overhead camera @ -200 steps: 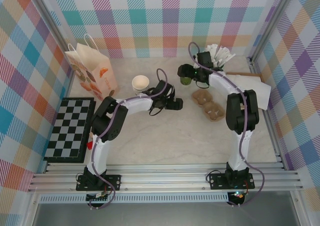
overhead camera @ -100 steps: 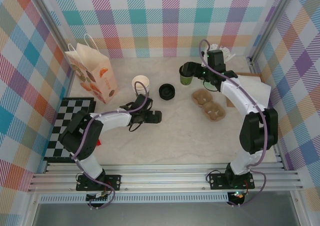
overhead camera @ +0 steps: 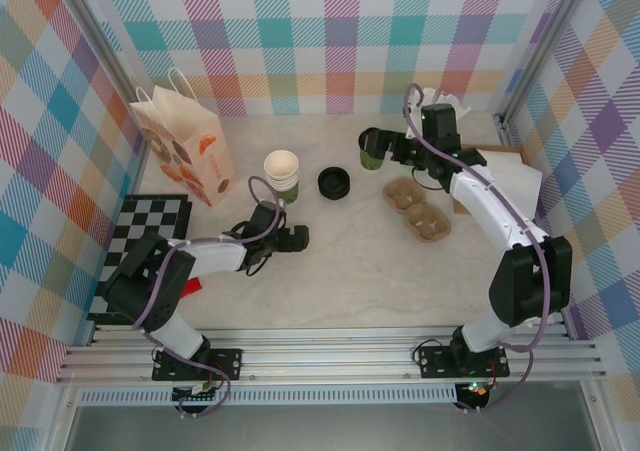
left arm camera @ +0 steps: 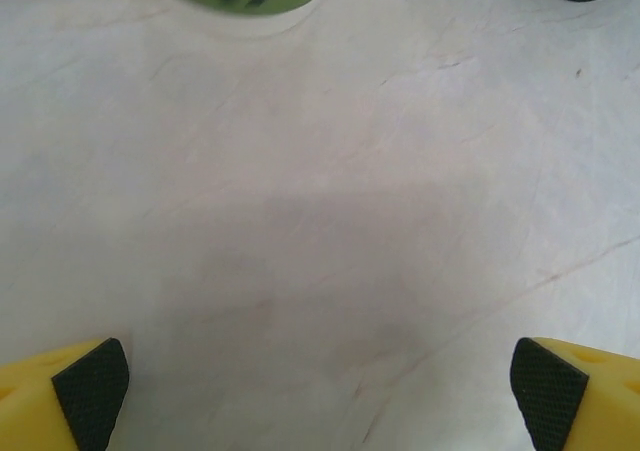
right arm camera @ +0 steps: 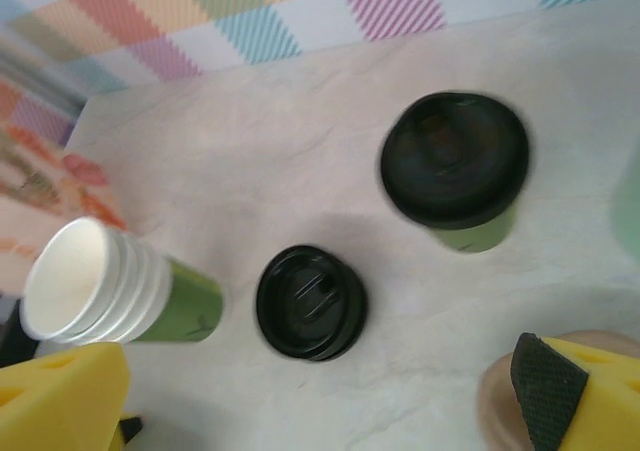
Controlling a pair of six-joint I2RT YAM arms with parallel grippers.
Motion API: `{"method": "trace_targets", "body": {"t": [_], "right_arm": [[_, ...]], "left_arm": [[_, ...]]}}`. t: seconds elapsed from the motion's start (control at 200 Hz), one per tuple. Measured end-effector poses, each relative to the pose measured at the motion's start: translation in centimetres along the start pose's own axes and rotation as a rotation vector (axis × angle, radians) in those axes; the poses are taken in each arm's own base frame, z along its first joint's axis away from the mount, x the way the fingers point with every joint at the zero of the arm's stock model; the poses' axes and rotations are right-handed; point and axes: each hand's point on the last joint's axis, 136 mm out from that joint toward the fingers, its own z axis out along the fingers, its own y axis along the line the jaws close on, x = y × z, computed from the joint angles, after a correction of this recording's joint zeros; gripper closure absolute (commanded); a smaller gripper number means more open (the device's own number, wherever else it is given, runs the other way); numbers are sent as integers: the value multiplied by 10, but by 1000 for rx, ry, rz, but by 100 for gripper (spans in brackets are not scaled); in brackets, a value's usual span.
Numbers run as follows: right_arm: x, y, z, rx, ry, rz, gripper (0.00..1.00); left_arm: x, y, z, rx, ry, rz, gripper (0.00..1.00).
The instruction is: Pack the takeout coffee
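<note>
We see the coffee cup (overhead camera: 372, 152) standing upright on the table (overhead camera: 350, 276), near its far edge and right of the middle. It is small, olive-green paper, with a round black lid (right arm camera: 455, 159) closing its top.

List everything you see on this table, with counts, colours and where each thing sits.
takeout coffee: one, olive-green with black lid, back right of centre
loose lids: at least two, stacked, black, beside the coffee
cup stack: one, cream-green, beside those lids
paper bag: one, printed cream, back left
checkerboard: one, black-white, left edge
pulp carrier: count unclear, brown, right of centre
left end effector: one, open, over the table
right end effector: one, open, near the coffee
</note>
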Motion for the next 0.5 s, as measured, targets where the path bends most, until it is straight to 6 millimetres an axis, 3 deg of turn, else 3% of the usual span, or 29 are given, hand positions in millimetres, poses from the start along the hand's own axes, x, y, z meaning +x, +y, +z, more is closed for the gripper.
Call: {"method": "trace_targets", "body": {"t": [0.095, 0.275, 0.38, 0.5], "right_arm": [[6, 41, 19, -76, 69, -4, 6], [36, 116, 74, -180, 222, -6, 11], [57, 135, 104, -184, 299, 17, 17], [69, 140, 131, -142, 333, 43, 25]], "left_arm": [[-6, 12, -16, -8, -24, -56, 0], [-41, 26, -47, 32, -137, -158, 1], [-42, 29, -43, 39, -126, -141, 3], [-31, 27, -25, 54, -79, -83, 3]]}}
